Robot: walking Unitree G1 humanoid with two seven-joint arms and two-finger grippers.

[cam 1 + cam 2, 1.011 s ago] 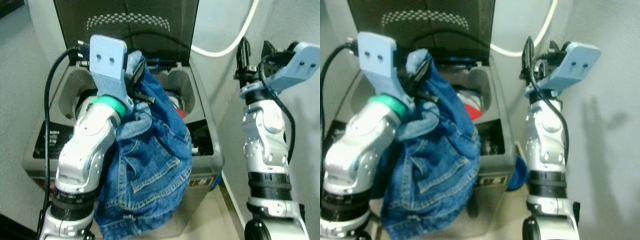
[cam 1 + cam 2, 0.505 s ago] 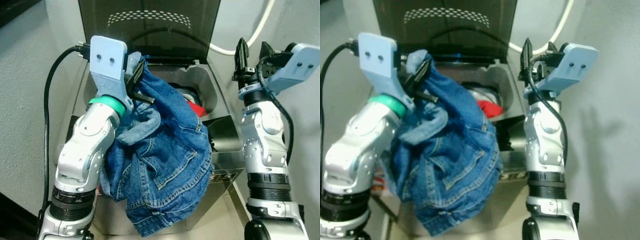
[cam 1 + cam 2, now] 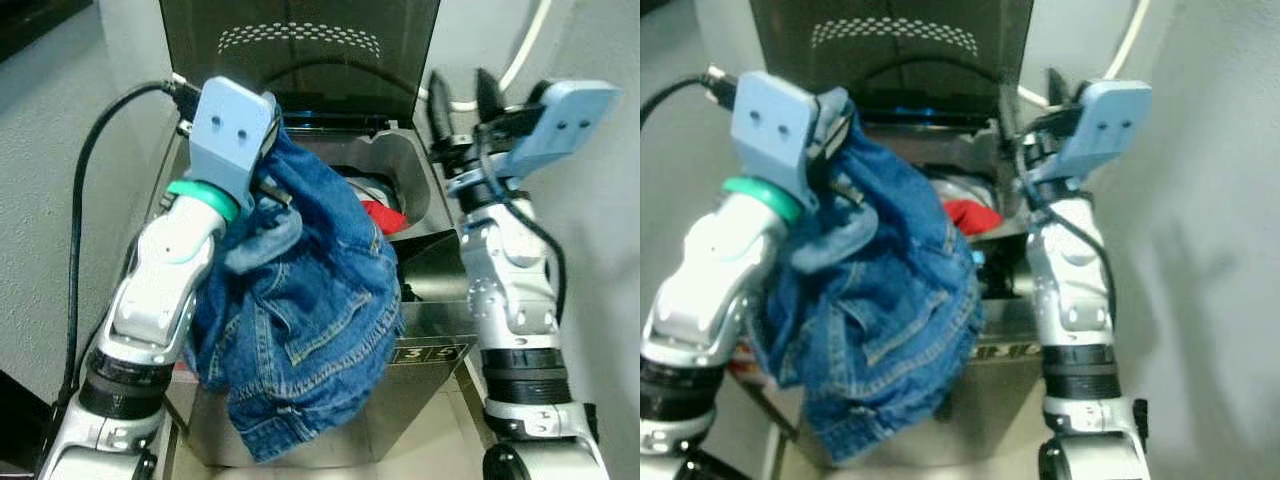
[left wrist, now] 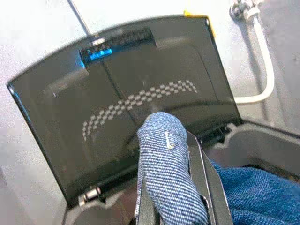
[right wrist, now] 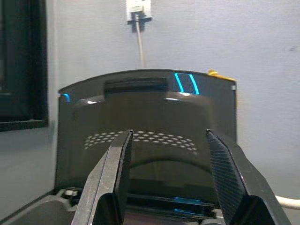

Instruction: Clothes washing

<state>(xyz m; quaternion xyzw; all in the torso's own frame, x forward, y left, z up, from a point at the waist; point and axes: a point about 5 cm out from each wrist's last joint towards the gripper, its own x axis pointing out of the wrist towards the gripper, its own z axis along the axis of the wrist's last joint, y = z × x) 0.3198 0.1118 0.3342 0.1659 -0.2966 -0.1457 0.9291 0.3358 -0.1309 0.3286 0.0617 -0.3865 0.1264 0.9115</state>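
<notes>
My left hand (image 3: 262,165) is raised in front of the open washing machine (image 3: 420,350), clenched on a fold of the blue denim garment (image 3: 310,320); in my left wrist view the two black fingers (image 4: 206,180) pinch a rolled bunch of the denim between them, and the cloth pokes out past their tips toward the raised lid (image 4: 131,117). The rest of the garment hangs from that grip, draped down past my silver left forearm (image 3: 160,290) and over the front edge of the machine, its lowest folds dangling below the control strip; it is held above the opening, not inside the drum. A black cable (image 3: 85,200) loops from the back of my left wrist down along the grey wall on my left.

Behind the denim the dark lid stands upright, with a band of pale checker marks across it; below it the grey tub rim (image 3: 400,175) is in view, and inside lies something red (image 3: 383,215) beside something pale, partly hidden by the jeans cloth.

To the right, my right hand (image 3: 458,95) is held up beside the machine's right rear corner, released and grasping nothing; its two black fingers (image 5: 119,161) stand well apart, and through the gap my right wrist view looks at the lid. A white hose (image 3: 525,50) curves along the wall behind it; a wall socket with a plug (image 5: 137,10) sits above the lid.
</notes>
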